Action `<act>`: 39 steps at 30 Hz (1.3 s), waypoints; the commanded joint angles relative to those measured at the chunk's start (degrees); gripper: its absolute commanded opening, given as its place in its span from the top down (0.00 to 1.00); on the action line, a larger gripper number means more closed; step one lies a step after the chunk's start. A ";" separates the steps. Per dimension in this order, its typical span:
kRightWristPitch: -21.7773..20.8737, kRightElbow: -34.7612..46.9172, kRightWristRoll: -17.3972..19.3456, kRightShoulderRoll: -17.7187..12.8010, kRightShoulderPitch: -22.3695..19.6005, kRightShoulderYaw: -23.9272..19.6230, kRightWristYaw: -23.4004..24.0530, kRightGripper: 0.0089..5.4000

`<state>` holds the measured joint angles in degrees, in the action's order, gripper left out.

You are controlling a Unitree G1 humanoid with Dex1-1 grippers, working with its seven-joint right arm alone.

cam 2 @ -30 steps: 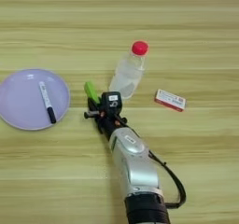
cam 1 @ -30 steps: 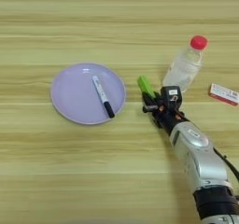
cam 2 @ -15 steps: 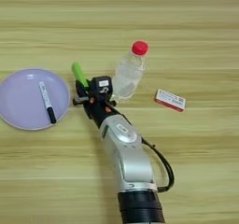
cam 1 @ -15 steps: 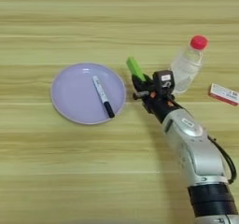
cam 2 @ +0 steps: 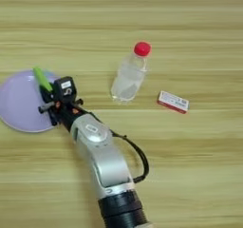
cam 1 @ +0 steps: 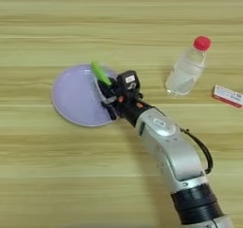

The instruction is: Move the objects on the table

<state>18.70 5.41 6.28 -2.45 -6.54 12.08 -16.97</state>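
Observation:
My right gripper (cam 1: 105, 87) is shut on the bright green block (cam 1: 100, 73), which sticks up and to the left out of the black fingers. It hangs over the right part of a lilac plate (cam 1: 71, 96) on the wooden table (cam 1: 47, 175). The right eye view shows the same green block (cam 2: 42, 79) in the gripper (cam 2: 46, 91) above the plate (cam 2: 19, 103). The silver forearm runs from the bottom right up to the plate. The white marker pen is hidden under the gripper.
A clear plastic bottle (cam 1: 186, 69) with a red cap stands right of the plate. A small red and white box (cam 1: 228, 96) lies further right, near the edge of the left eye view.
The gripper has carried the green block leftward, from beside the bottle to over the plate's right side. It now covers the marker pen that lay on the plate.

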 commanded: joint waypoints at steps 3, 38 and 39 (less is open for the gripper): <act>-1.58 -0.80 -1.77 1.09 -3.50 2.88 -0.43 0.86; -2.01 0.96 -4.01 0.53 -3.33 4.14 -3.09 0.54; -1.84 1.63 -3.96 0.45 -3.26 4.02 -3.13 0.51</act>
<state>18.06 3.01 1.80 -2.29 -6.63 17.05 -20.40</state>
